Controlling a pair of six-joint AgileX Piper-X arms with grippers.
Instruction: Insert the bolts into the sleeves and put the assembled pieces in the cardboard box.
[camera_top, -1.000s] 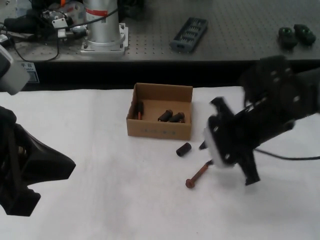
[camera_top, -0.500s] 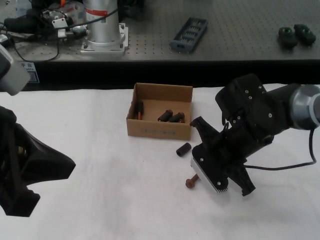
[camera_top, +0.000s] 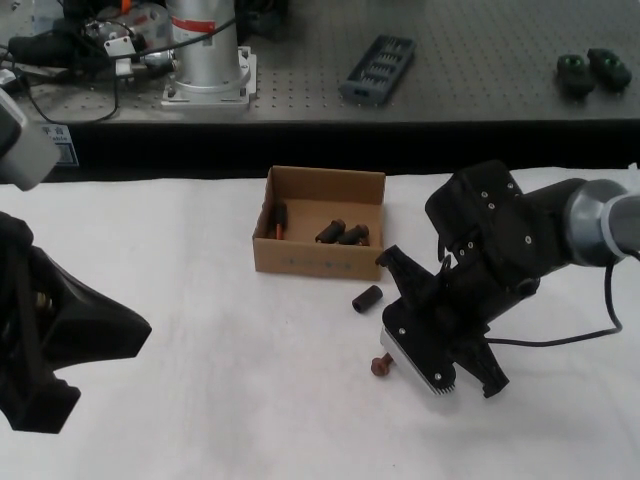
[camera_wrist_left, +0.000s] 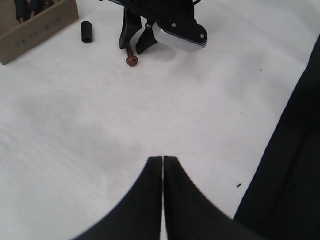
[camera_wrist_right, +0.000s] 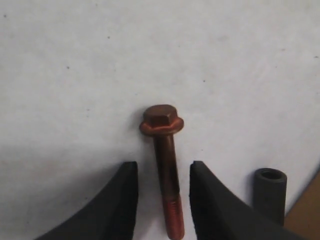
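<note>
A copper-coloured bolt (camera_wrist_right: 164, 160) lies flat on the white cloth, its head (camera_top: 380, 366) poking out from under my right gripper (camera_top: 398, 352). In the right wrist view that gripper (camera_wrist_right: 163, 167) is open, one finger on each side of the bolt's shank and apart from it. A loose black sleeve (camera_top: 368, 298) lies between the bolt and the cardboard box (camera_top: 318, 262), which holds several dark pieces (camera_top: 343, 233). My left gripper (camera_wrist_left: 163, 160) is shut on nothing and hangs over bare cloth at the near left; its view shows the bolt (camera_wrist_left: 132, 58) and sleeve (camera_wrist_left: 87, 31) farther off.
Behind the cloth runs a dark perforated bench with a metal post (camera_top: 205, 50), a black rack (camera_top: 378, 65) and two dark round parts (camera_top: 593, 68). The left arm's dark bulk (camera_top: 55, 335) fills the near left corner. A cable (camera_top: 560, 340) trails off the right arm.
The right arm has swung left and come down over the bolt, so its open fingers now straddle the shank. The left arm, sleeve and box have not moved.
</note>
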